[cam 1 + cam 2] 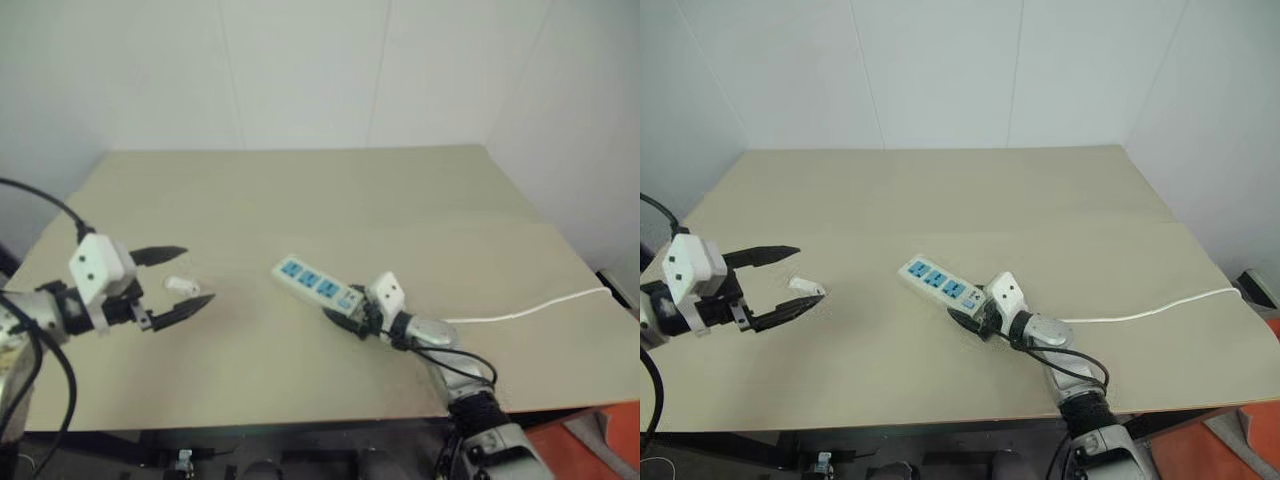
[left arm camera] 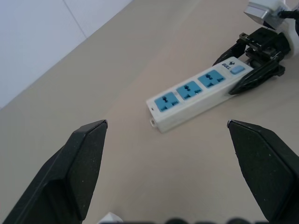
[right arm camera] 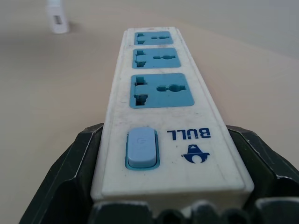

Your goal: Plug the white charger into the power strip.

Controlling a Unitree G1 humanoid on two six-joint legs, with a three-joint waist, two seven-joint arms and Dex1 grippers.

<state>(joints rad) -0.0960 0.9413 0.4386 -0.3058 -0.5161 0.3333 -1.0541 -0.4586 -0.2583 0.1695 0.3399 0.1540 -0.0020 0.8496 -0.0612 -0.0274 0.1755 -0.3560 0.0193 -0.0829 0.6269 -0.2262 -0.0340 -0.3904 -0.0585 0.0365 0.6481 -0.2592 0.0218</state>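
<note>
White charger (image 1: 181, 284) lies between spread left gripper (image 1: 185, 277) fingers (right gripper (image 1: 348, 312) clasps power strip (image 1: 318, 282)).

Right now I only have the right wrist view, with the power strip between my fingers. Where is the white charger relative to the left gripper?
Observer: The white charger lies on the table, framed by the left gripper's wide-open fingers, not gripped.
Operator: Does the cord cross that side?
Observer: No. The thin white cord leaves the power strip behind the right gripper and runs to the table's right edge, away from the charger.
</note>
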